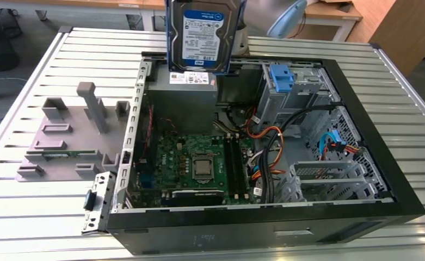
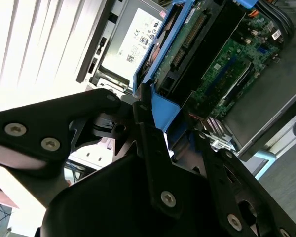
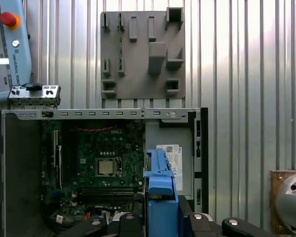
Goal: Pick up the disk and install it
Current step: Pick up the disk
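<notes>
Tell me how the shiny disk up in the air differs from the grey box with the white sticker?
The flat silver-metal disk hangs upright above the black computer case, in the end effector; the grey metal box sits inside it. The disk has blue plastic side rails and a white-and-blue label; the box has a small white sticker. Both are rectangular.

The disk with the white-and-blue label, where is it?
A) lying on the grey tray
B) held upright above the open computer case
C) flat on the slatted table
B: in the exterior view the disk hangs upright over the computer case, and in the second wrist view the gripper is clamped on its blue rail.
</notes>
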You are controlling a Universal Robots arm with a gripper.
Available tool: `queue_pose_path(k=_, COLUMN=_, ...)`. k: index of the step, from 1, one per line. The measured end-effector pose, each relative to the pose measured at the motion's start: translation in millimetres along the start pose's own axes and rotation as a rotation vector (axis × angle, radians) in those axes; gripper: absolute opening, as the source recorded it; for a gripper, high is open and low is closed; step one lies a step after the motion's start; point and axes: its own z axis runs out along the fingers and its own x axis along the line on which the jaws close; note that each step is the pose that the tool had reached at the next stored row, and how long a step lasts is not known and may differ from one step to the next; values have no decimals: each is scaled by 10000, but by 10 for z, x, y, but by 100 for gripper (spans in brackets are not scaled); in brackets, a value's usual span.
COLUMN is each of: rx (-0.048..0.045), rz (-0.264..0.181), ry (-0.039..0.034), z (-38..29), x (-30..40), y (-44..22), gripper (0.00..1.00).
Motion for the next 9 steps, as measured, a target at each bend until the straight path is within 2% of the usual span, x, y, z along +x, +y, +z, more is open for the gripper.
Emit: queue_pose_path(k=9, rx=-1, rz=0, ry=1, z=-3, x=191, y=-3, gripper=36)
